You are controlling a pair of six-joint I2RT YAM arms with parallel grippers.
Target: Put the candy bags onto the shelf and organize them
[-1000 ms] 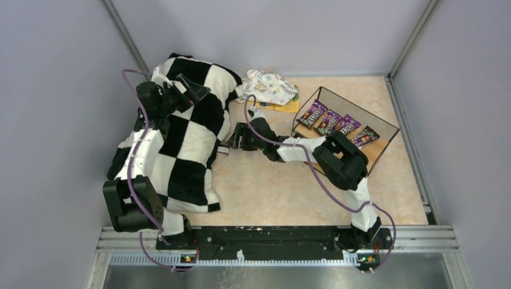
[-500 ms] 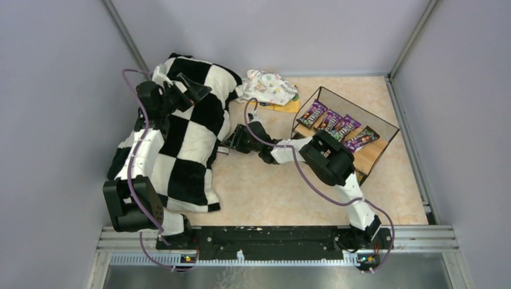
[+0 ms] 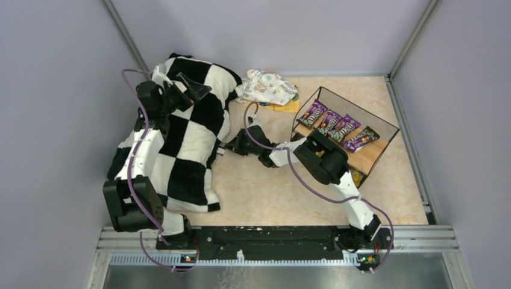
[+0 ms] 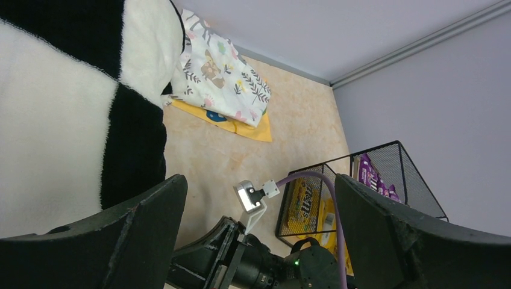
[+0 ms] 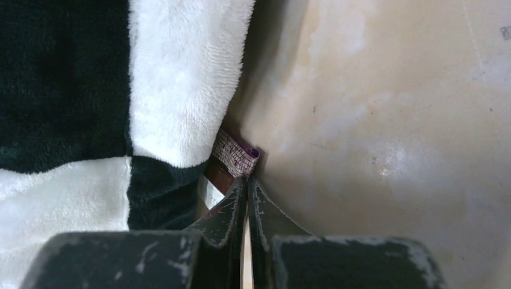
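Right pincer [image 5: 246, 180]: jaws a moment ago apart, now drawn together; the arm has also reached further toward 9 o'clock. The tips appear to nip the crimped corner of a purple candy bag [image 5: 236, 153], which pokes out from under the hem of the checkered blanket [image 3: 193, 138], most of it hidden.
Meaning for the task: judged as a grasp just made, with the pull-out and the carry to the shelf [image 3: 337, 93] not yet begun.
Left pincer [image 4: 259, 186]: fingers wide apart, empty, raised over the blanket at 10 o'clock.
Shelf: 2 o'clock; a row of purple candy bags [image 3: 337, 126] on the upper board, yellow candy bags [image 4: 304, 205] below.
Worktop [image 3: 271, 186]: pale mottled beige, bare at centre. Floral cloth bundle [image 3: 271, 86] on an orange sheet [image 3: 288, 107] at 12 o'clock.
Room: plain lavender-grey walls on three sides.
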